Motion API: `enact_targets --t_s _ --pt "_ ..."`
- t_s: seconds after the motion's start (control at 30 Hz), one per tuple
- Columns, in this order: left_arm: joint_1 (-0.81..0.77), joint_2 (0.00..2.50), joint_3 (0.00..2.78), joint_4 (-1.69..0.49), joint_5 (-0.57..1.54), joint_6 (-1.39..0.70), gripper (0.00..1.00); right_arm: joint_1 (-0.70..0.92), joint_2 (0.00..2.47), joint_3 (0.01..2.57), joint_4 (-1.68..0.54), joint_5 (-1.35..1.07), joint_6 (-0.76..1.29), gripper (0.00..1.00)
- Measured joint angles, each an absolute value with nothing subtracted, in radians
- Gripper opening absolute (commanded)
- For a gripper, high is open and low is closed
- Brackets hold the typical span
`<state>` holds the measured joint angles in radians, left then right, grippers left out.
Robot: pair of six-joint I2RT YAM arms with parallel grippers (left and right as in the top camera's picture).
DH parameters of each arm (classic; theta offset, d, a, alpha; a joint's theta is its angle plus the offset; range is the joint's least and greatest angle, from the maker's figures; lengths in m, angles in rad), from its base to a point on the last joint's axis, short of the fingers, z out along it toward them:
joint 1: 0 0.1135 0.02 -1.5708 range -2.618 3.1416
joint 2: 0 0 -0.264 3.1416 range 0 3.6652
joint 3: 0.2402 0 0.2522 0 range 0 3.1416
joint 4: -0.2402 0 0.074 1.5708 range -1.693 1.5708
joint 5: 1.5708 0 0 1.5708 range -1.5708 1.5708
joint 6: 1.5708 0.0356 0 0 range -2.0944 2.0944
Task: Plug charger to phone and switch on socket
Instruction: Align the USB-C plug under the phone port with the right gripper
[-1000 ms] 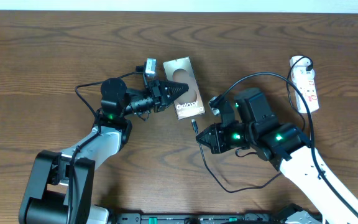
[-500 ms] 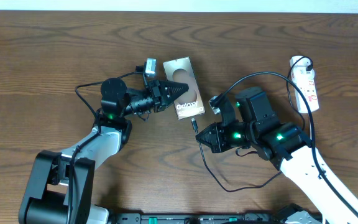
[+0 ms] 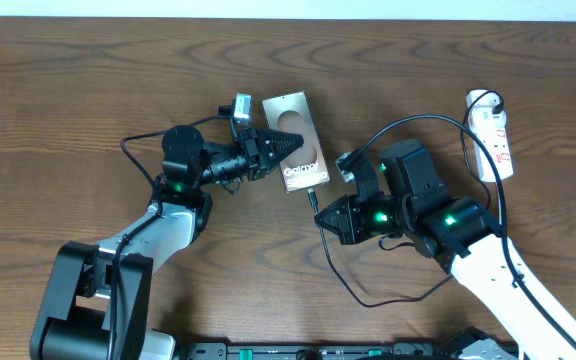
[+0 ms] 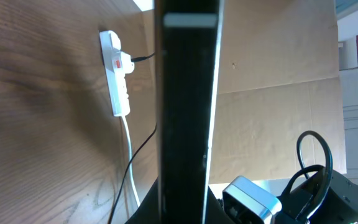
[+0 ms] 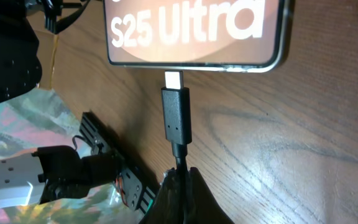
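A: Where is the phone?
B: The phone (image 3: 290, 108) is held above the brown wooden table (image 3: 88, 80), near the middle. Its white words face up.
A: What is the left claw doing?
B: The left gripper (image 3: 286, 143) is squeezed shut on the left side of the phone. Its own camera sees the phone from the edge, like a tall dark bar.
A: And the right claw?
B: The right gripper (image 5: 180, 177) is pinched shut on the charger (image 5: 176, 118). It holds the black cable just behind the plug end.
A: Is the plug in the phone?
B: The shiny tip reaches the middle of the phone's bottom edge. Some bare metal shows there, so it is not all the way in.
A: Where is the socket?
B: The socket (image 3: 491, 135) lies at the right side of the table, well apart from the phone. It is white with small red marks. I cannot tell if it is switched on.
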<state>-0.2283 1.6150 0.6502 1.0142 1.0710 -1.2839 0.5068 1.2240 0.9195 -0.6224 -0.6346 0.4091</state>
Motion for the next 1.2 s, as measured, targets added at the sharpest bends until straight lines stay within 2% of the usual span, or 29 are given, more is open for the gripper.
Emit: enact_targets --t_s 1.2 --pt "-0.226 1.615 0.65 1.014 1.071 -1.29 0.07 0.51 1.224 0.92 -0.617 -0.633 0.41 0.01"
